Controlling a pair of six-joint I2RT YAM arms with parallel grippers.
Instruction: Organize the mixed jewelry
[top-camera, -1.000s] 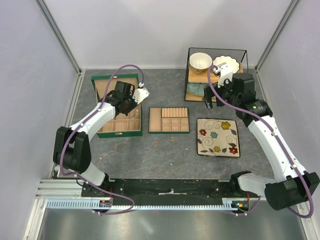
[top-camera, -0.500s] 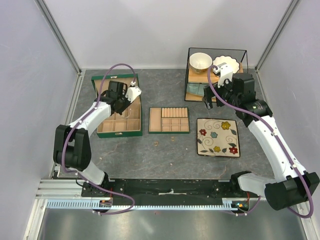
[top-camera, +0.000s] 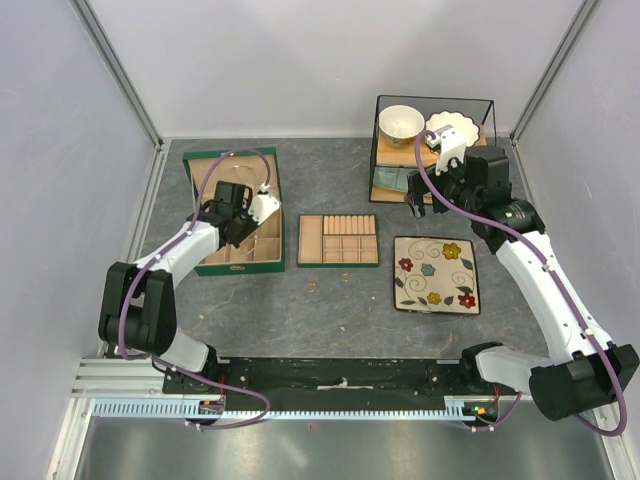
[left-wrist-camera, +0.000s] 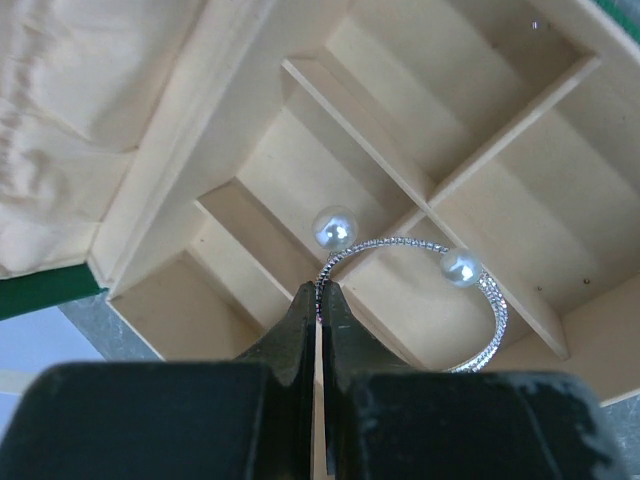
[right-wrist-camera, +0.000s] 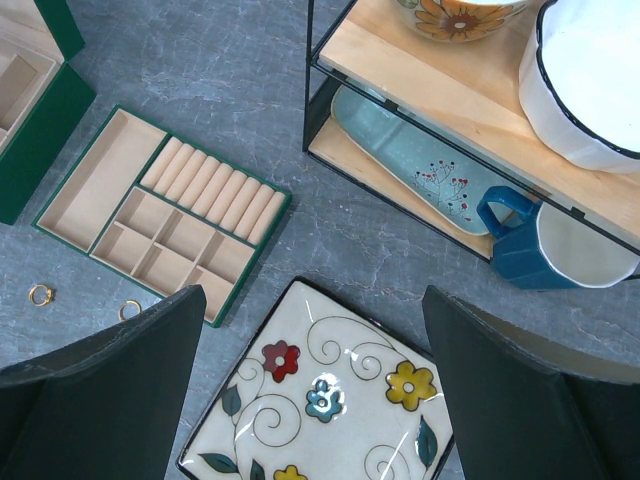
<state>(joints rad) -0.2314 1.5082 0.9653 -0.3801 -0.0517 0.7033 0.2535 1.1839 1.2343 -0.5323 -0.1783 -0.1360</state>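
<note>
left gripper (left-wrist-camera: 319, 296) is clamped on the pearl-tipped wire bangle (left-wrist-camera: 400, 241), held above the dividers (left-wrist-camera: 360, 135) of the green jewelry box (left-wrist-camera: 40, 290). let go here, it would likely straddle a partition rather than settle in one compartment. right gripper (right-wrist-camera: 318, 400) hangs wide and empty. gold rings (right-wrist-camera: 40, 294) lie on the table (right-wrist-camera: 200, 60).

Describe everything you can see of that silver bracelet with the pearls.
The bangle is an open loop of thin, sparkly silver-looking wire, each end capped with a pearl-like bead. The left gripper is shut on the wire beside one bead, holding it over the tan compartments of the jewelry box. Whether it touches the dividers is unclear.
</note>
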